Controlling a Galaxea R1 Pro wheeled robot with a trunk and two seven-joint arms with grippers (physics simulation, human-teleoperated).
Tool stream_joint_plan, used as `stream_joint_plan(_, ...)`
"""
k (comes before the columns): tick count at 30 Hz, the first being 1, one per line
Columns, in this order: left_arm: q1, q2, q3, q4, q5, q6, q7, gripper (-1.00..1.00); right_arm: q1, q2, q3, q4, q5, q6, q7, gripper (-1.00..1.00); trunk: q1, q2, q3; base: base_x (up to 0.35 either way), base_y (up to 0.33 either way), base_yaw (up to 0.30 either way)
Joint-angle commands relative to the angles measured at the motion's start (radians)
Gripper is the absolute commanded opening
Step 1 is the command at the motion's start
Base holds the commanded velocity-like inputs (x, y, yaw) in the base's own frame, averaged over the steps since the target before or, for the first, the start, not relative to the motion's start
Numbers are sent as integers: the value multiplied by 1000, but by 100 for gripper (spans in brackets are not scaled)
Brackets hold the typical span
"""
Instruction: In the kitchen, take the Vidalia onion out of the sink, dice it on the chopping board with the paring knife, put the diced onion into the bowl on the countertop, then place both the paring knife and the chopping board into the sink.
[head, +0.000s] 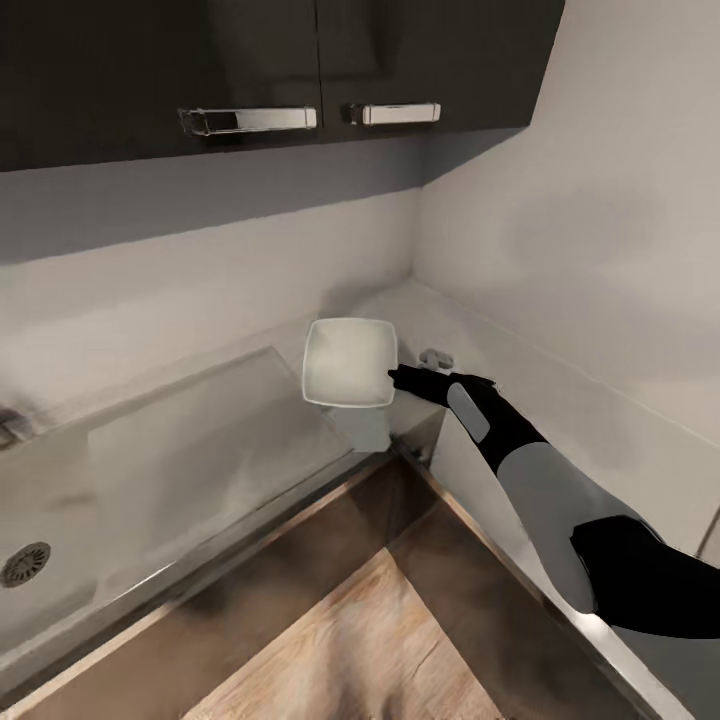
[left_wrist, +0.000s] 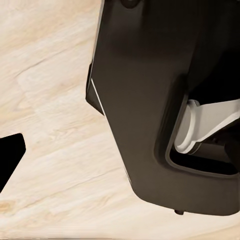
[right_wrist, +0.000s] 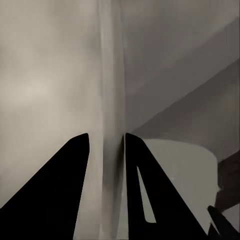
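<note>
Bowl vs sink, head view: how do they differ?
Colour: the bowl is white; the sink is grey steel.
Size: the bowl is small and squarish; the sink is a far larger basin with a round drain.
Pose: the bowl looks tipped up, its rim pinched by the right gripper; the sink sits flat in the countertop.
Both are hollow with rounded corners.

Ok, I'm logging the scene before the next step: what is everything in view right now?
shallow white squarish bowl: one, white, over the countertop corner, rim between the right jaws
rectangular stainless steel sink: one, grey, left, with round drain
glossy grey countertop: one, grey, along both walls
dark wall cabinets: two doors, chrome handles, top
wooden floor: light brown, below
right gripper: one, black, at the bowl's edge
</note>
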Motion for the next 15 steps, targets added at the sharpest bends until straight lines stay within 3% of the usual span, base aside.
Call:
stream_joint_plan(1, 1, -1, 3, -2, 7, 0, -4, 100, -1, 0, 1, 0, -5, 4, 1, -100, 0, -2, 0, -336, 55, 220)
stream_joint_plan(15, 1, -1, 3, -1, 7, 0, -4, 100, -1, 1, 1, 0, -5, 3, 1, -100, 0, -2, 17, -317, 146, 221)
